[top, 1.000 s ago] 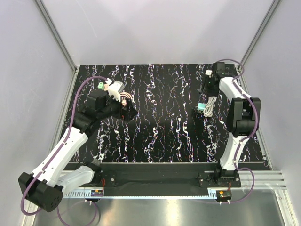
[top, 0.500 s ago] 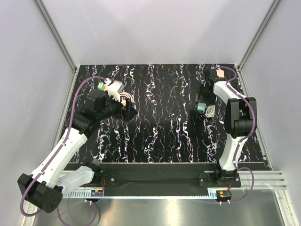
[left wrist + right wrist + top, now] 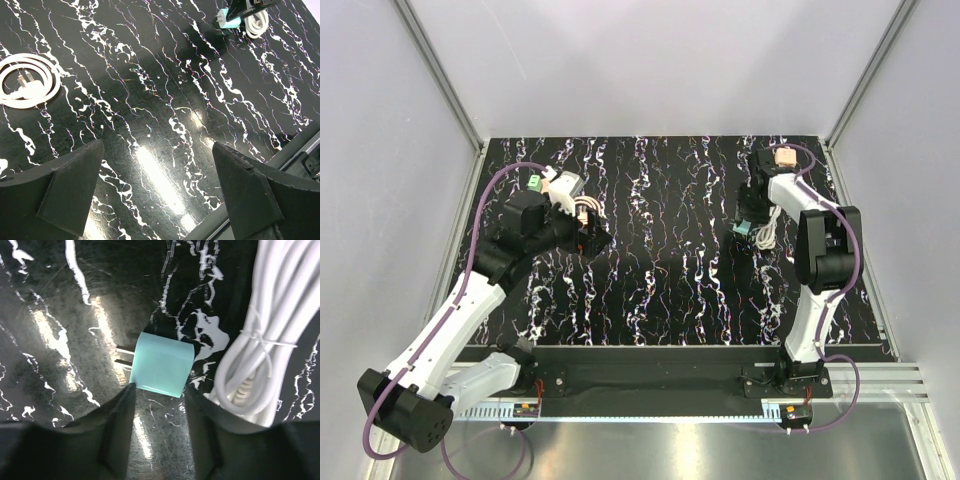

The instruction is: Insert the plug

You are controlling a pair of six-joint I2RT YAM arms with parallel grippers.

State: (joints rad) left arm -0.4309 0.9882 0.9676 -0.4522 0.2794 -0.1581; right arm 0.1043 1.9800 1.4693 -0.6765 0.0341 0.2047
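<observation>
The white-and-black right arm [image 3: 817,300] has folded inward. Its black elbow block sits slightly further left in the overhead view, and its wrist has moved left, so a peach-tan block [image 3: 785,157] on the table behind it is now uncovered. The right gripper [image 3: 157,390] has come down to the teal cube-shaped plug [image 3: 161,364], and its dark fingertips [image 3: 122,400] now flank the plug's near corners.
</observation>
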